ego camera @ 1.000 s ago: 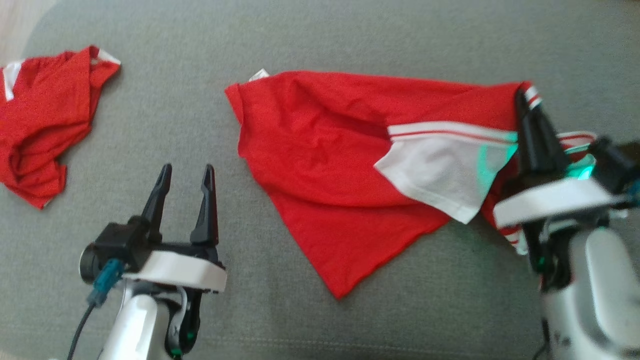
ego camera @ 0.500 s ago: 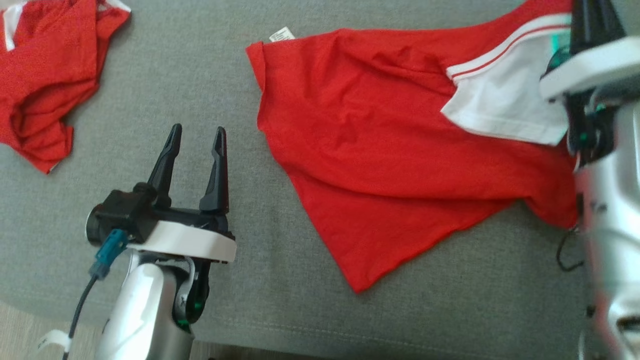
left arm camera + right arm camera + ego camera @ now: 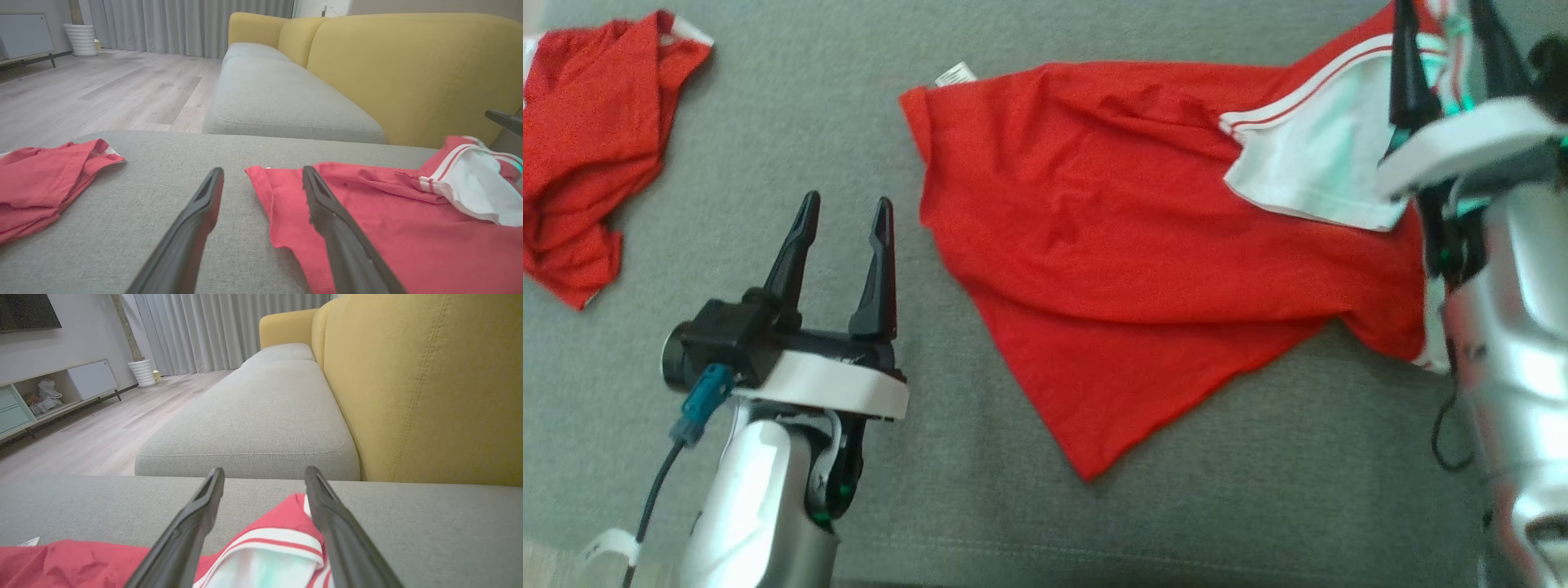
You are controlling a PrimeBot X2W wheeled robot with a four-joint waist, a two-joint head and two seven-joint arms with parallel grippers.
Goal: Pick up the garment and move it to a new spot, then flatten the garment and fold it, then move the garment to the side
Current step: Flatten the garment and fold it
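The garment (image 3: 1135, 245), a red shirt with a white, red-striped sleeve (image 3: 1307, 163), lies spread and wrinkled on the grey cushion (image 3: 1258, 490). My right gripper (image 3: 1441, 16) stands open over its striped sleeve end at the upper right. In the right wrist view that sleeve end (image 3: 278, 531) lies loose below and between the spread fingers of the right gripper (image 3: 264, 471). My left gripper (image 3: 845, 204) hovers open and empty left of the shirt. In the left wrist view the garment (image 3: 388, 220) has its near corner just under the right finger of the left gripper (image 3: 262, 171).
A second red garment (image 3: 580, 155) lies crumpled at the cushion's far left, also seen as a heap (image 3: 36, 183) in the left wrist view. A yellow backrest (image 3: 429, 384) rises behind the cushion. Another grey seat cushion (image 3: 253, 424) and wooden floor (image 3: 81, 90) lie beyond.
My right gripper, shut on the striped sleeve end before, has opened and let it go. The head camera's view has shifted. The left gripper holds the same open pose.
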